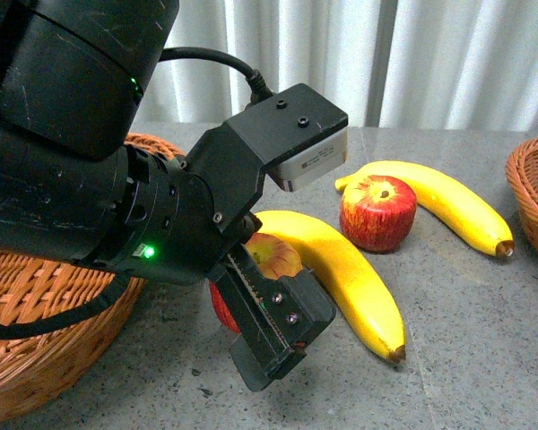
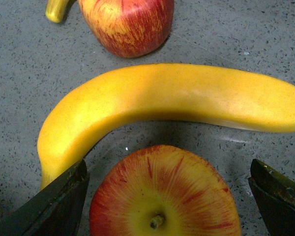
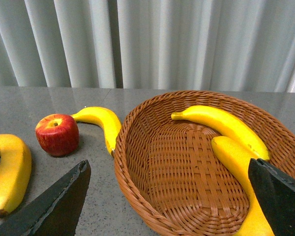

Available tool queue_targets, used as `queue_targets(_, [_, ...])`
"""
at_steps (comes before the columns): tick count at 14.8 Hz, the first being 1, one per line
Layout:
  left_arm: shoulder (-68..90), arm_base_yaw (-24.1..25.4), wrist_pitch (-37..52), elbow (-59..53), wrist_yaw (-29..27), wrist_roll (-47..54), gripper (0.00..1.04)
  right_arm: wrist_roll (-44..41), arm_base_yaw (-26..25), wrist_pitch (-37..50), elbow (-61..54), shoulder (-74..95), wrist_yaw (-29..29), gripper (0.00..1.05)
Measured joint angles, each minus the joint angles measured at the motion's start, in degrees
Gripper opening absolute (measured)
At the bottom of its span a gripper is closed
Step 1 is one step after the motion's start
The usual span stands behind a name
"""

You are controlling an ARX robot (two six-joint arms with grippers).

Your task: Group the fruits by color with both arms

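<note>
The front view looks down from the robot's body; the left arm (image 1: 90, 179) is very near it. The left wrist view looks down at a slant, very close to an apple (image 2: 162, 196). The right wrist view looks across a basket (image 3: 137, 187) toward the curtain (image 3: 162, 44). All three show the far apple (image 1: 377, 212).

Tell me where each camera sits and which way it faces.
Front view: on the robot's body, facing forward over the table to the curtain; left arm and left end effector fill its left.
Left wrist view: on that wrist, looking down between open jaws at the near apple and near banana.
Right wrist view: on that wrist, looking past the open right end effector into the right basket holding bananas.
Shared: front and left wrist views both show that apple and banana.
</note>
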Motion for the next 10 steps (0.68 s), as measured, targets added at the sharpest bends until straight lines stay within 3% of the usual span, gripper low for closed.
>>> queue_targets(3, [0.1,-0.1,0.2,0.0,0.0,0.6,0.98,0.0,0.0,0.0,0.0,0.0,0.0,0.98])
queue_targets(6, [0.1,-0.2,0.4,0.0,0.1,0.7,0.68,0.0,0.0,0.0,0.0,0.0,0.0,0.98])
queue_targets(10, [0.1,-0.5,0.7,0.1,0.2,0.7,0.63,0.0,0.0,0.0,0.0,0.0,0.0,0.98])
